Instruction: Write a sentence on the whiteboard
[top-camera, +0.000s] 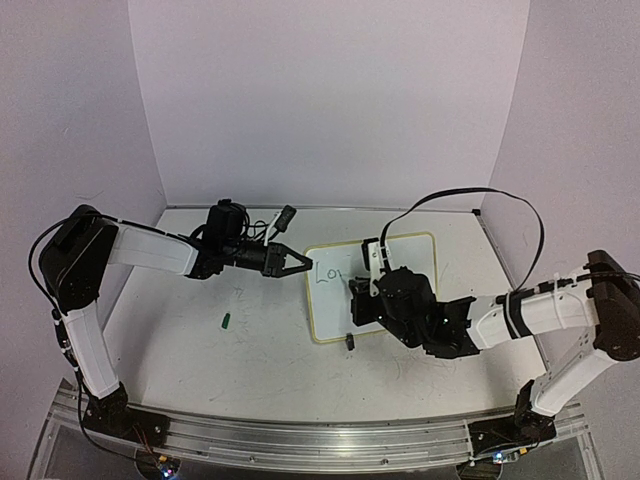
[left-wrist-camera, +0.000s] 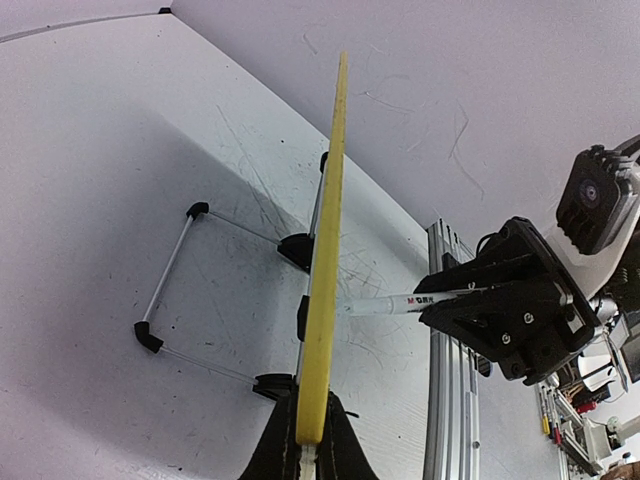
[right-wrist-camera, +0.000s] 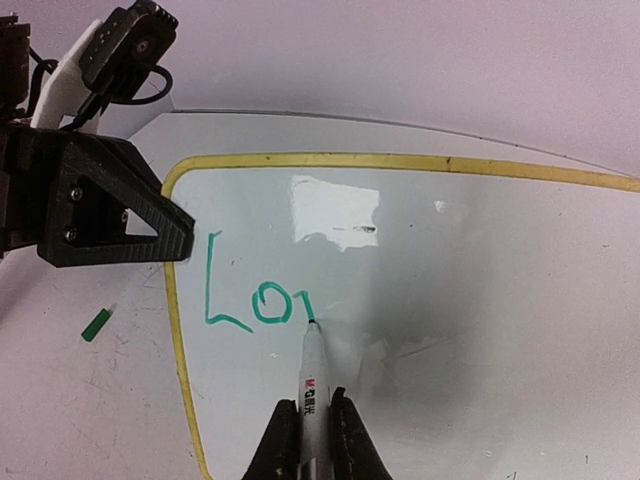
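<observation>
The right claw (right-wrist-camera: 308, 408) is clamped round a white marker (right-wrist-camera: 310, 370) at the bottom of the view, with the barrel sticking up between its two dark fingers. The tip rests on the board (right-wrist-camera: 450, 260), just right of the green letters (right-wrist-camera: 245, 295) — an "L", an "o" and the start of a third stroke. The board's yellow frame curves round its upper left corner, and there the black left claw (right-wrist-camera: 175, 235) meets the left edge. A small green piece (right-wrist-camera: 95, 325) lies on the scuffed desk (right-wrist-camera: 80, 410) — off to the left, apart from the board. A bright glare patch sits above the writing.
</observation>
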